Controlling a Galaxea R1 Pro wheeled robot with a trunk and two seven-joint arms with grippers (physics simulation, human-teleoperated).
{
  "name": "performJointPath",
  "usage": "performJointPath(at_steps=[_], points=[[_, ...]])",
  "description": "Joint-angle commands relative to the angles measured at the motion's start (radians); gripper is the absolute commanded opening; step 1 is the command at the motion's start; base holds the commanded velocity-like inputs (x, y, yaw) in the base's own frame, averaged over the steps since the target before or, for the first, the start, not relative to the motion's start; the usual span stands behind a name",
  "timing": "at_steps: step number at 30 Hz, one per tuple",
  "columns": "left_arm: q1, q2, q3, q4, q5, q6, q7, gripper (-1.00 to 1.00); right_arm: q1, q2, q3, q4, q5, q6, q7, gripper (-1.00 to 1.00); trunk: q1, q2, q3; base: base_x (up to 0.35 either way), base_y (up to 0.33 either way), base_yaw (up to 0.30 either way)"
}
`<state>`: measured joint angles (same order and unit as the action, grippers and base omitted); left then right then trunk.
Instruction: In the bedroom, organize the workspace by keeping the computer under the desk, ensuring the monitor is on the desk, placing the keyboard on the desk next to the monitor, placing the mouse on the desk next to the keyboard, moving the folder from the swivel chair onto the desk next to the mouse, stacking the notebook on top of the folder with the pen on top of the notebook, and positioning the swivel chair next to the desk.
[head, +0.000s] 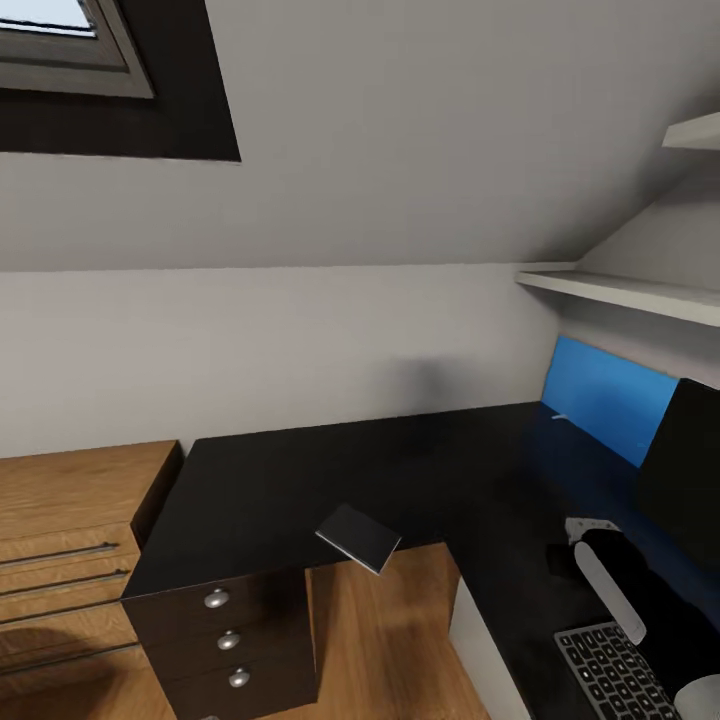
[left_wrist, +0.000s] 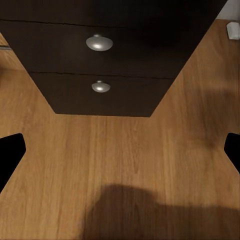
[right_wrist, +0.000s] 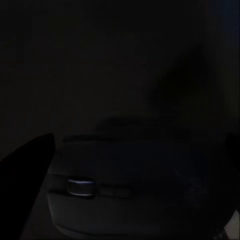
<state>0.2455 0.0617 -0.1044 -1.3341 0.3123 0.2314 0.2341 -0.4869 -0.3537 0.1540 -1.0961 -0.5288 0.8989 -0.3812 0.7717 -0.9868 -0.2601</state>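
The black L-shaped desk (head: 300, 470) runs under the sloped white ceiling, its drawers (head: 225, 640) with round silver knobs at the near left end, a wooden chest (head: 70, 540) with bar handles just beside it. The dark grey notebook (head: 358, 538) lies at the desk's front edge, partly overhanging. Along the right wing the blue panel (head: 600, 395) stands against the wall behind the monitor (head: 690, 470), with the keyboard (head: 615, 670) near the bottom corner. The left gripper (left_wrist: 120, 150) is spread wide over the wood floor (left_wrist: 120, 165), facing the drawers. The right gripper's (right_wrist: 135, 165) view is too dark (cannot tell its state).
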Motion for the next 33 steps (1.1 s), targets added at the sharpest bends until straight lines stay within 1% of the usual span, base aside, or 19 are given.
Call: performJointPath(at_steps=[1, 3, 4, 5, 7, 8, 9, 10, 11, 12, 15, 18, 22, 24, 26, 28, 31, 32, 33], points=[[0.000, 0.002, -0.003, -0.002, 0.011, 0.003, 0.008, 1.00, -0.001, 0.000, 0.036, 0.004, -0.006, -0.015, -0.010, -1.00, 0.000, -0.001, -0.001, 0.000, 0.000, -0.004], [0.000, 0.002, -0.002, -0.002, 0.012, 0.002, 0.009, 1.00, -0.001, 0.000, 0.039, 0.006, -0.006, -0.036, -0.010, -1.00, 0.000, -0.001, -0.001, 0.000, 0.000, -0.002], [0.000, 0.003, -0.002, -0.002, 0.012, 0.002, 0.010, 1.00, -0.001, 0.001, 0.043, 0.014, -0.003, -0.065, -0.010, -1.00, 0.000, -0.001, -0.001, 0.000, 0.000, -0.001], [0.000, 0.003, -0.001, -0.002, 0.013, 0.001, 0.011, 1.00, -0.002, 0.003, 0.046, 0.052, 0.016, -0.106, -0.010, -1.00, 0.004, -0.008, -0.004, 0.000, 0.000, 0.000], [0.000, 0.003, -0.001, -0.002, 0.013, 0.001, 0.011, 1.00, -0.006, 0.005, 0.047, 0.089, 0.039, -0.133, -0.009, -1.00, 0.012, -0.022, -0.011, 0.000, 0.000, 0.000], [0.000, 0.002, -0.001, -0.002, 0.013, 0.001, 0.012, 1.00, -0.018, 0.006, 0.048, 0.133, 0.064, -0.166, 0.005, -1.00, 0.016, -0.029, -0.014, 0.000, 0.000, 0.000], [0.000, 0.002, -0.001, -0.002, 0.013, 0.001, 0.012, 1.00, -0.037, 0.007, 0.048, 0.186, 0.089, -0.203, 0.050, -1.00, 0.019, -0.036, -0.017, 0.000, 0.000, 0.000], [0.000, 0.001, -0.001, -0.002, 0.013, 0.002, 0.013, 1.00, -0.061, 0.008, 0.048, 0.245, 0.121, -0.234, 0.110, -1.00, 0.023, -0.043, -0.020, 0.000, 0.000, 0.000], [0.000, 0.001, -0.001, -0.002, 0.013, 0.002, 0.013, 1.00, -0.070, 0.008, 0.048, 0.266, 0.133, -0.243, 0.129, -1.00, 0.027, -0.050, -0.023, 0.000, 0.000, 0.000], [0.000, 0.001, -0.001, -0.002, 0.013, 0.002, 0.013, 1.00, -0.089, 0.009, 0.048, 0.306, 0.158, -0.262, 0.162, -1.00, 0.031, -0.057, -0.026, 0.000, 0.000, 0.000], [0.000, 0.001, -0.001, -0.002, 0.013, 0.002, 0.013, 1.00, -0.126, 0.010, 0.048, 0.392, 0.204, -0.304, 0.209, -1.00, 0.042, -0.078, -0.036, 0.000, 0.000, 0.000], [0.000, 0.000, -0.001, -0.002, 0.012, 0.002, 0.013, 1.00, -0.149, 0.010, 0.047, 0.446, 0.222, -0.324, 0.227, -1.00, 0.054, -0.099, -0.045, 0.000, 0.000, 0.000], [0.000, 0.001, -0.001, -0.002, 0.011, 0.002, 0.013, 1.00, -0.160, 0.010, 0.047, 0.470, 0.226, -0.329, 0.233, -1.00, 0.069, -0.127, -0.058, 0.000, 0.000, 0.000], [0.000, 0.001, -0.001, -0.001, 0.011, 0.002, 0.013, 1.00, -0.172, 0.010, 0.047, 0.498, 0.226, -0.329, 0.238, -1.00, 0.077, -0.141, -0.064, 0.000, 0.000, 0.000], [0.000, 0.001, -0.001, 0.002, 0.011, 0.002, 0.013, 1.00, -0.197, 0.010, 0.047, 0.539, 0.226, -0.325, 0.261, -1.00, 0.085, -0.155, -0.070, 0.000, 0.000, 0.000], [0.000, 0.001, -0.001, 0.005, 0.011, 0.002, 0.013, 1.00, -0.225, 0.010, 0.047, 0.586, 0.228, -0.321, 0.302, -1.00, 0.092, -0.169, -0.076, 0.000, 0.000, 0.000], [0.000, 0.001, -0.001, 0.009, 0.011, 0.002, 0.013, 1.00, -0.238, 0.010, 0.047, 0.608, 0.229, -0.314, 0.325, -1.00, 0.104, -0.190, -0.086, 0.000, 0.000, 0.000], [0.000, 0.001, -0.001, 0.010, 0.010, 0.002, 0.012, 1.00, -0.241, 0.010, 0.047, 0.611, 0.230, -0.293, 0.332, -1.00, 0.108, -0.197, -0.089, 0.000, 0.000, 0.000], [0.000, 0.001, -0.001, 0.010, 0.010, 0.002, 0.012, 1.00, -0.241, 0.010, 0.047, 0.611, 0.230, -0.290, 0.333, -1.00, 0.111, -0.204, -0.092, 0.000, 0.000, 0.000]])
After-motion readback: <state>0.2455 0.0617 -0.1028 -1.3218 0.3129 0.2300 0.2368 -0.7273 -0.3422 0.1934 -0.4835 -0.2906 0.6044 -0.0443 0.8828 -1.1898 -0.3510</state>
